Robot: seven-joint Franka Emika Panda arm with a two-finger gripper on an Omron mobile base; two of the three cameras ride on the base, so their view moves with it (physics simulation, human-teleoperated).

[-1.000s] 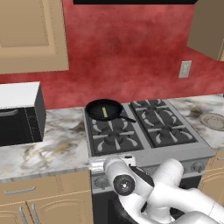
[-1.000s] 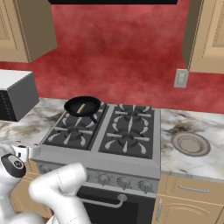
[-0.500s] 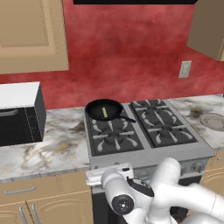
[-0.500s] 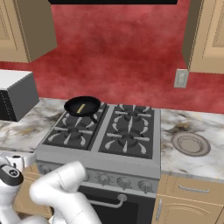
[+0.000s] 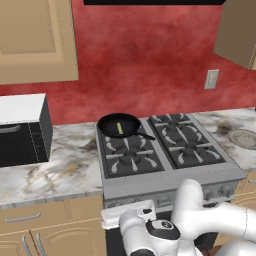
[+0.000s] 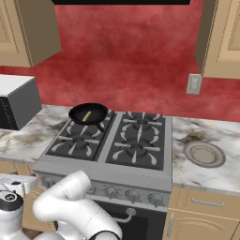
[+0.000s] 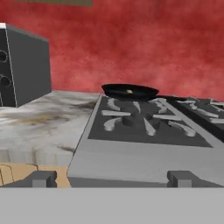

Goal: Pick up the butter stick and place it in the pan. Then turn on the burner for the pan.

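Butter stick (image 5: 119, 128) lies inside the pan (image 5: 119, 125) on the rear left burner in the left base view, the pan's handle running toward 4 o'clock, so the placing step looks done and the burner step is in hand. In the right base view the butter stick (image 6: 86, 115) sits near the pan's (image 6: 88, 113) centre, with the stove knobs (image 6: 111, 191) lined along the front panel below the grates. In the hand view the gripper (image 7: 112, 178) is low at the stove's front edge with its fingers (image 7: 41, 178) spread wide and empty, the pan (image 7: 130, 91) ahead at 12 o'clock. Next, I judge, the fingers must drop to the knob for the rear left burner and twist it.
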